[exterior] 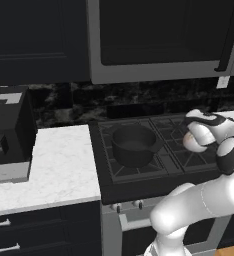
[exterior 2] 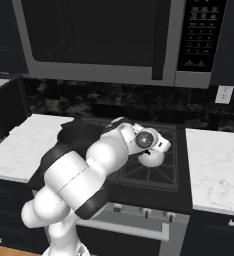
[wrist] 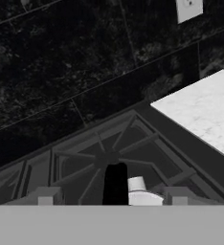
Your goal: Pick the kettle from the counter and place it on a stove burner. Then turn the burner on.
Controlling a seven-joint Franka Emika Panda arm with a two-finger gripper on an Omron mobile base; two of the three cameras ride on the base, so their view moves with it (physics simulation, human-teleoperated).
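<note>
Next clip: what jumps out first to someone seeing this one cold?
The white arm bends over the black cooktop, its claw above the right-hand stove burner, with the small pale kettle right under the hand. A dark round pot sits on the left grate, and a microwave hangs above.

kettle (exterior 2: 152, 157) silvery-white, upright | over right stove burner (exterior 2: 150, 171) grate

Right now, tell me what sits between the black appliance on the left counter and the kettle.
In the left base view: a stretch of white counter, then the dark pot on the cooktop's left grate, before the kettle.
</note>
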